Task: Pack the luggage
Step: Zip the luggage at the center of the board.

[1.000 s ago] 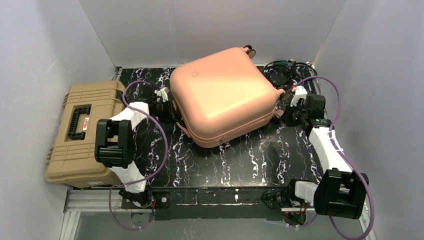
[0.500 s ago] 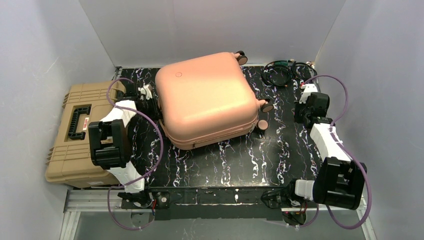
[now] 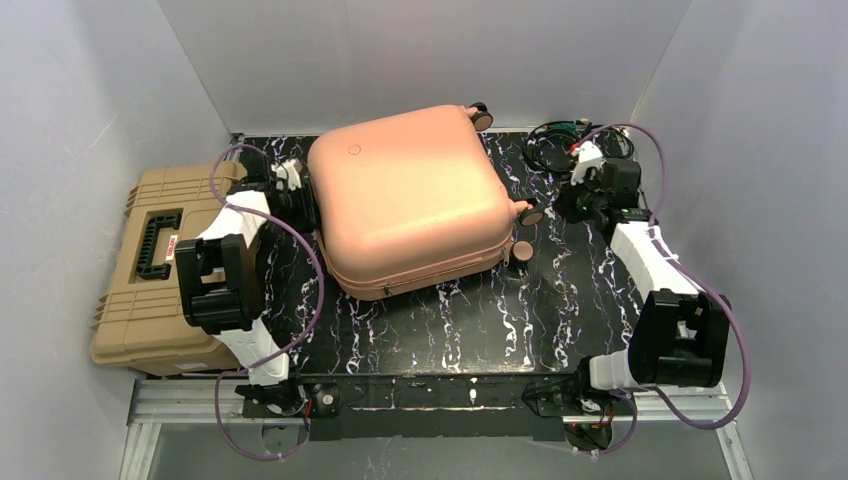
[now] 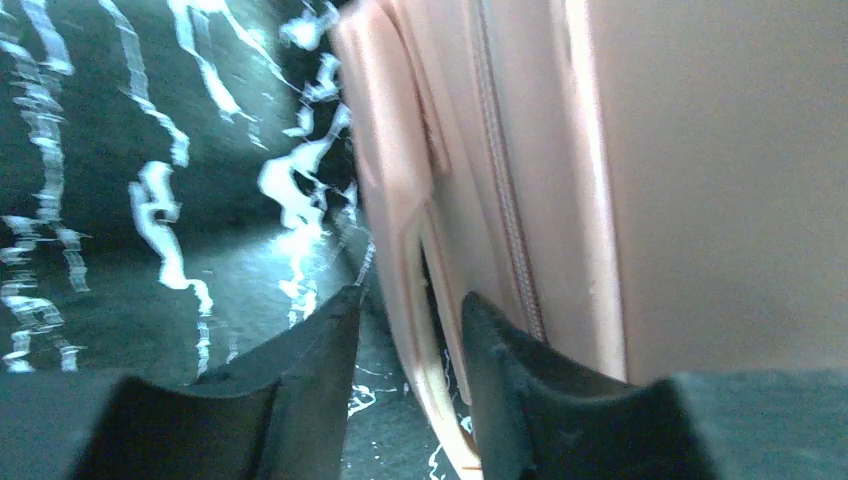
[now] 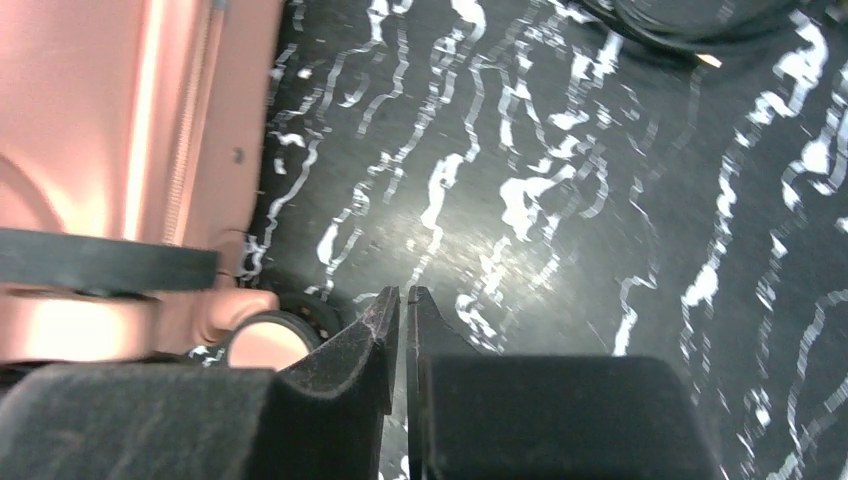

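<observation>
The luggage (image 3: 410,200) is a peach-pink hard-shell suitcase lying closed and flat on the black marbled table, logo up. My left gripper (image 3: 300,190) is at its left side. In the left wrist view (image 4: 405,320) its fingers straddle the pink side handle (image 4: 415,250). One finger (image 4: 500,360) is behind the strap and a gap shows on the other side. My right gripper (image 3: 565,205) is shut and empty, just right of the suitcase's wheels (image 3: 532,213). In the right wrist view (image 5: 402,295) a wheel (image 5: 265,340) lies beside its tips.
A tan ribbed toolbox (image 3: 160,265) with a black handle sits at the left table edge. Coiled black cables (image 3: 555,145) lie at the back right, also showing in the right wrist view (image 5: 690,15). Grey walls enclose the table on three sides.
The suitcase has slid and turned to the left with my left gripper at its handle. My right gripper has come off its right corner and moved toward the back.
</observation>
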